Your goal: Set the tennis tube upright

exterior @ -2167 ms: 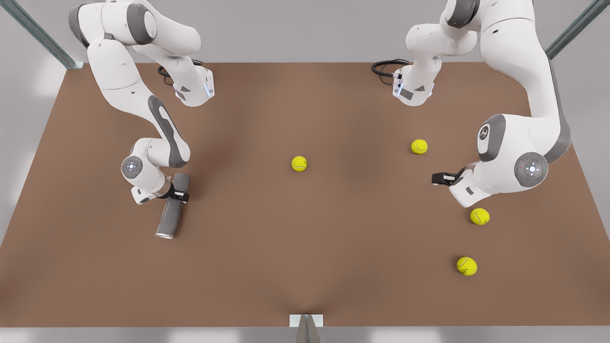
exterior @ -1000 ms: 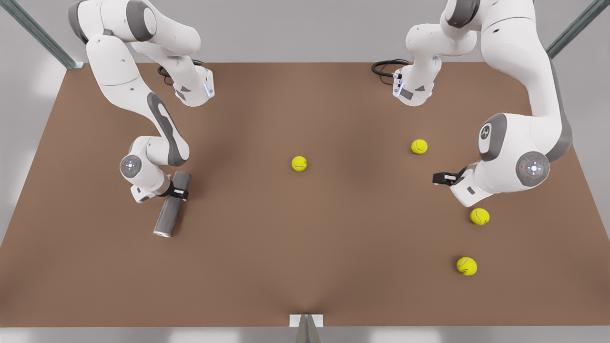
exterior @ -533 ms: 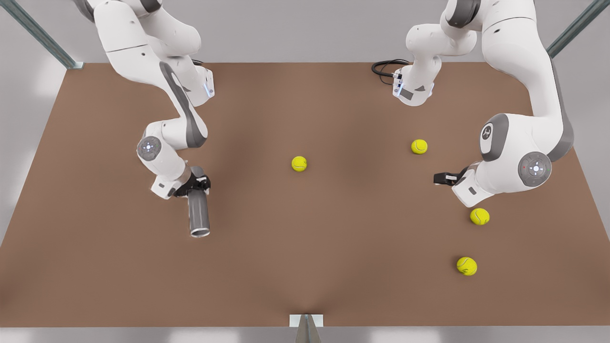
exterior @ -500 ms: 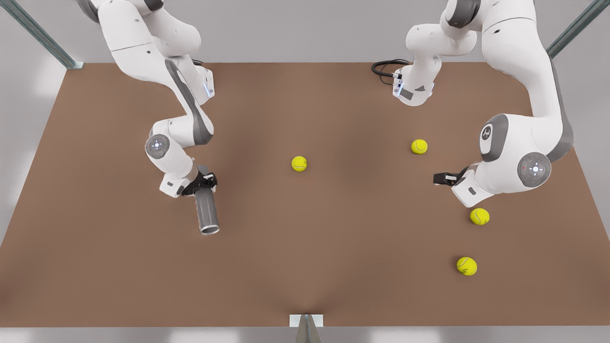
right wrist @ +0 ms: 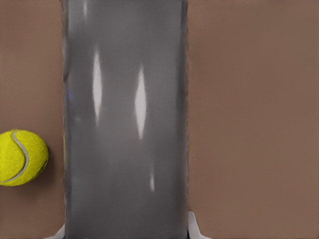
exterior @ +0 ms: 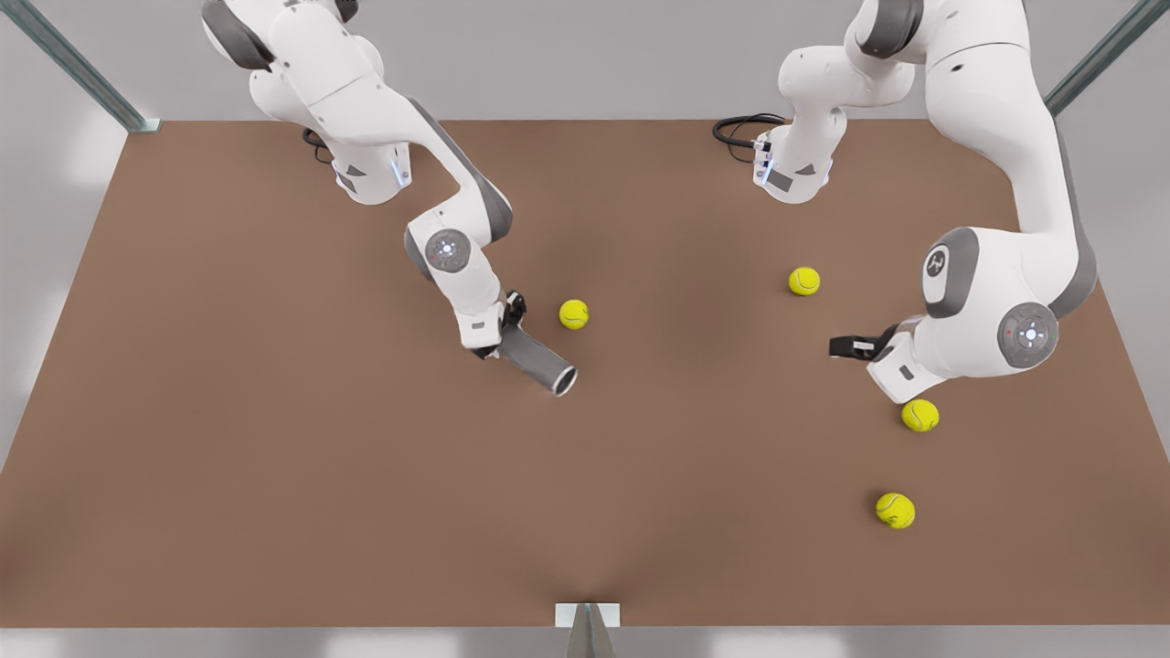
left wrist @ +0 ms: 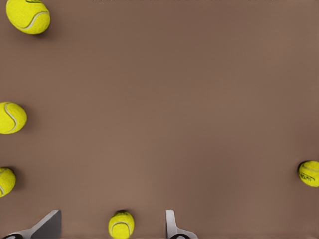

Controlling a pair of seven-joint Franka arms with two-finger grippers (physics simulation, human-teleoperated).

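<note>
The tennis tube is a grey cylinder tilted off the table left of centre in the front view. Its rimmed open end points toward the front view's right and the near edge. My right gripper is shut on its closed end. In the right wrist view the tube runs straight away from the right gripper, with a fingertip at its side. My left gripper waits at the front view's right. Its fingers stand open and hold nothing.
A tennis ball lies close beside the held tube, the same ball in the right wrist view. Three more balls lie at the front view's right. A ball lies on the table below the left fingers.
My right gripper lifted the tube from the front view's left and carried it toward the centre, swinging its open end round to the front view's right. The left arm barely moved.
</note>
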